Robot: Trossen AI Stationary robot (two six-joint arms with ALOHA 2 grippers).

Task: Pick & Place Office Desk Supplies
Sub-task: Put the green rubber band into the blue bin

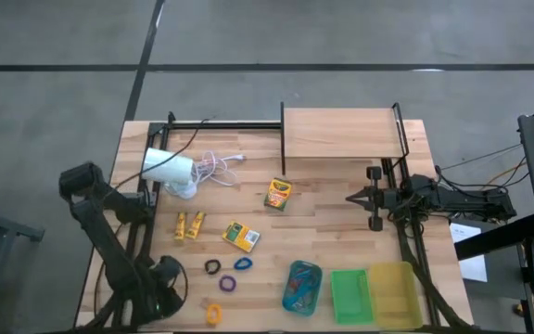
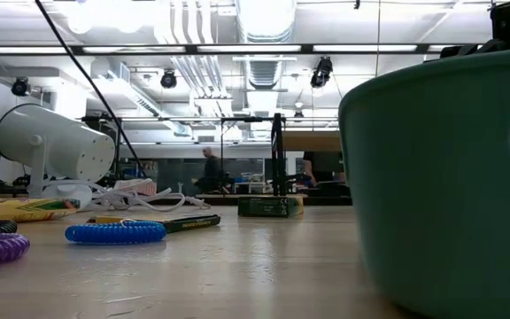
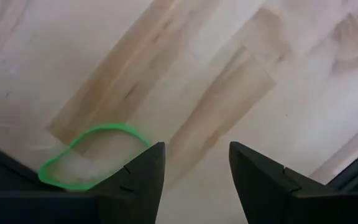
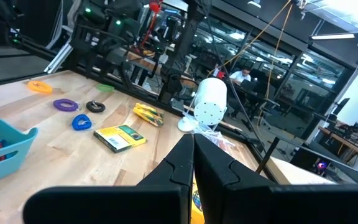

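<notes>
My left gripper (image 1: 167, 278) (image 3: 194, 149) points down over the table's near left part. It is open, with only bare wood between its fingers. A thin green loop (image 3: 89, 155) lies flat on the table beside one finger, which hides part of it. Black (image 1: 212, 267), blue (image 1: 243, 263), purple (image 1: 227, 284) and orange (image 1: 213, 314) loops lie to its right. Two crayon boxes (image 1: 240, 237) (image 1: 278, 193) and small yellow pieces (image 1: 188, 224) lie farther back. My right gripper (image 1: 355, 197) (image 4: 193, 146) waits shut and level at the right.
A white lamp (image 1: 170, 169) with its cord lies at the far left. A wooden shelf (image 1: 341, 134) stands at the far edge. Teal (image 1: 302, 288), green (image 1: 350, 295) and yellow (image 1: 392, 292) trays line the near right edge. The teal one holds loops.
</notes>
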